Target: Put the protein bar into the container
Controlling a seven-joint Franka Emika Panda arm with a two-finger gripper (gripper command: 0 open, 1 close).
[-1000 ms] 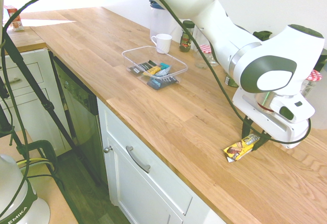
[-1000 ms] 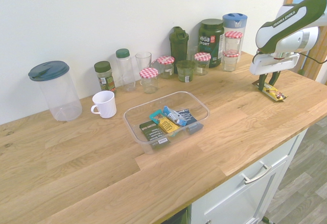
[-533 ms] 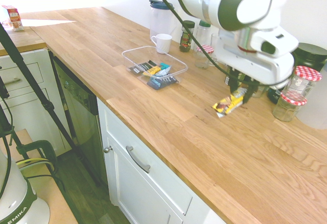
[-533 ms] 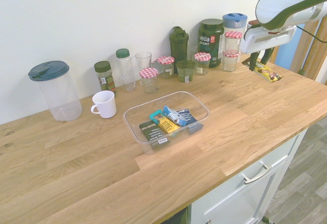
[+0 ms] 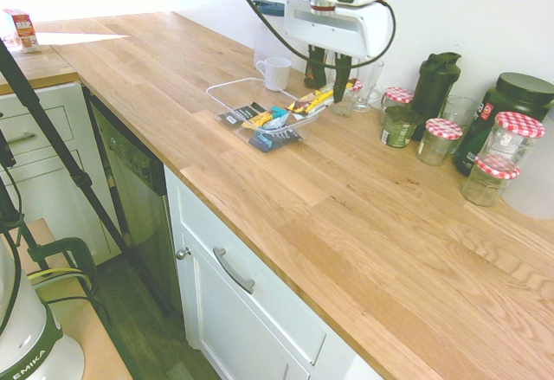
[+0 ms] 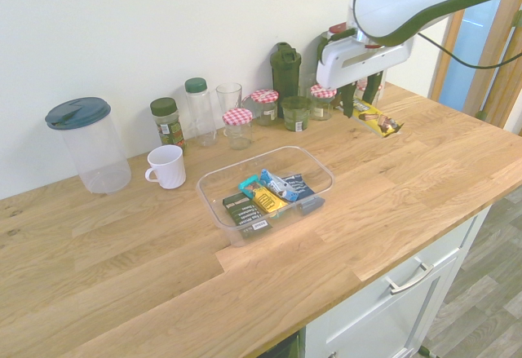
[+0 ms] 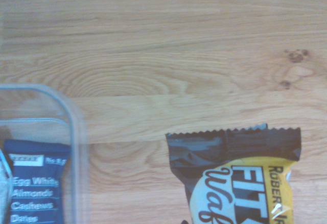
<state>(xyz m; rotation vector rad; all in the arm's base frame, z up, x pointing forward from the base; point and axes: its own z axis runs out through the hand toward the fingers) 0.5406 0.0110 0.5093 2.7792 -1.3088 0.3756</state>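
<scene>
The protein bar hangs tilted in the air at the upper right of the second exterior view, clamped in the end effector, with its free end sloping down over the wooden table. The container sits at frame centre, well apart to the bar's lower left, holding several small packets. In the wrist view the bar's dark crimped end shows beside the tray's clear corner.

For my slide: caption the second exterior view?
Pincer carries the protein bar above the counter toward the container.
</scene>
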